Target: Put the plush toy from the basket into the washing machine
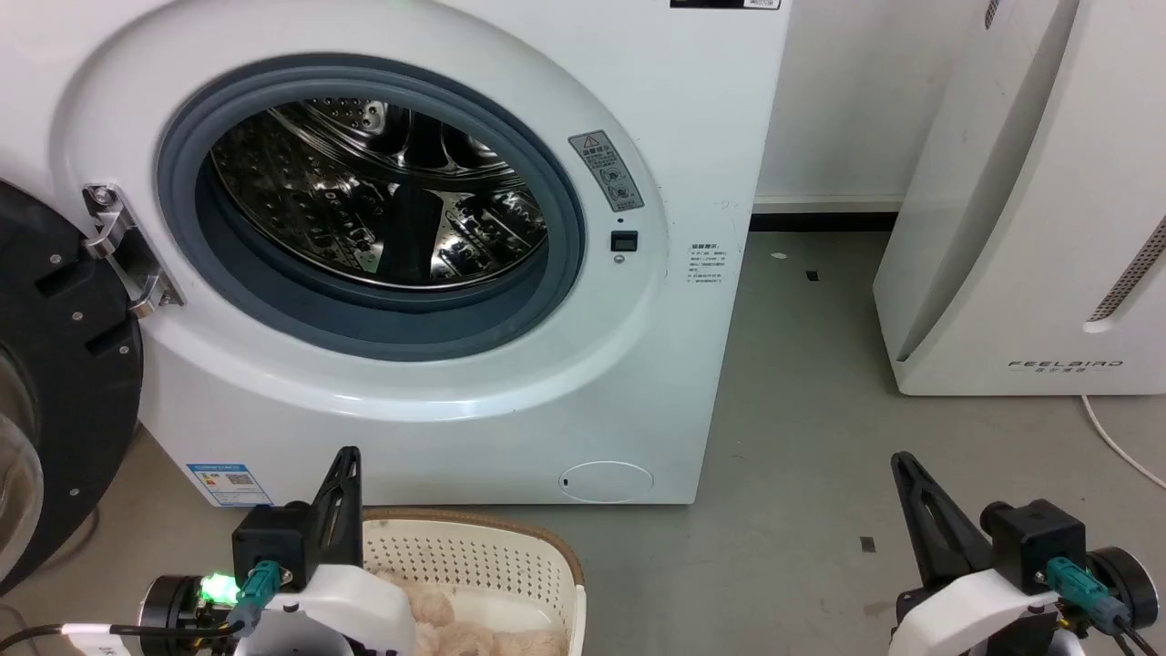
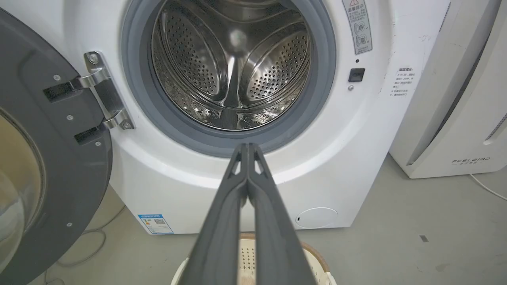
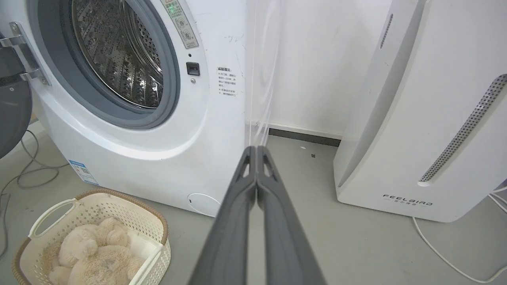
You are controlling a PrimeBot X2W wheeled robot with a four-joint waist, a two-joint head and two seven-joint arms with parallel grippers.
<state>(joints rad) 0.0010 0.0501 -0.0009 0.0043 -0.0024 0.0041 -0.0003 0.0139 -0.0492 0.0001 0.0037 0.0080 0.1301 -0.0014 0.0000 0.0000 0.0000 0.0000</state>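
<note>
The white washing machine (image 1: 437, 401) stands ahead with its dark round door (image 1: 64, 383) swung open to the left and its steel drum (image 1: 383, 200) bare. On the floor before it sits the cream basket (image 3: 130, 215) with the fluffy beige plush toy (image 3: 95, 253) lying inside. My left gripper (image 1: 349, 456) hangs shut above the basket's (image 1: 510, 556) left part, with nothing between its fingers (image 2: 247, 148). Over the bare floor at the lower right, my right gripper (image 1: 902, 460) is shut too, well to the right of the basket.
A white slanted FEELBIRD appliance (image 1: 1029, 228) stands to the right of the washer, a white cable (image 1: 1116, 446) trailing from it. Grey floor (image 1: 802, 437) lies between the two machines. Cables (image 3: 23, 174) lie on the floor by the open door.
</note>
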